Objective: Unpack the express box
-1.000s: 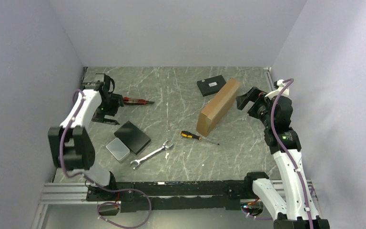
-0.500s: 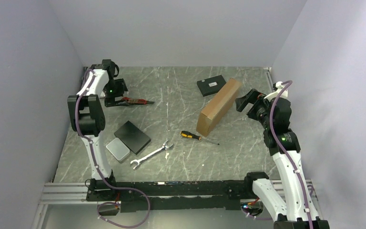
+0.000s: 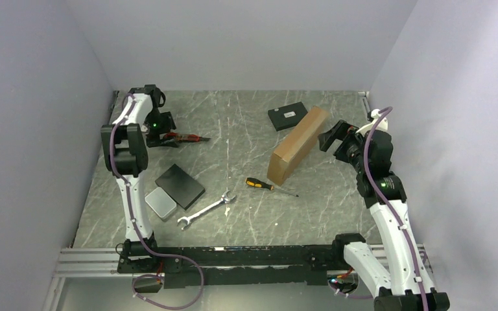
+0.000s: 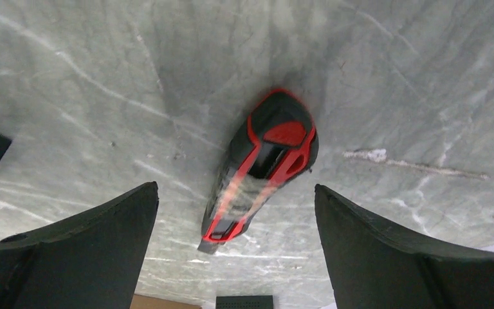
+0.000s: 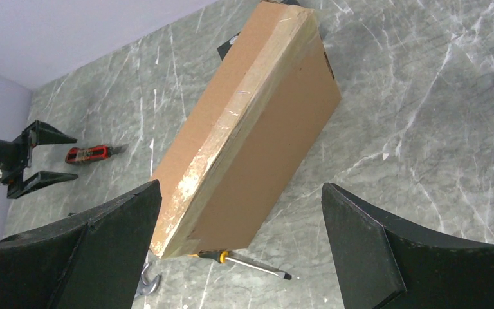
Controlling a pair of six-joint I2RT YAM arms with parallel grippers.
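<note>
**Box still sealed, nothing unpacked yet**

The express box (image 5: 251,129) stands on a long edge at the far right of the bench (image 3: 266,220). Its tape seam is unbroken, so the contents are hidden. The right claw (image 5: 241,185) gapes wide just beside it, empty. The left claw (image 4: 233,193), equally wide and empty, hovers over the red utility knife (image 4: 264,161). Cutting, opening and emptying all remain, I judge.

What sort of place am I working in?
Probably a lab test cell: plain grey walls around a marble-pattern table, an aluminium rail at its near edge, the express box and a wrench laid out.
</note>
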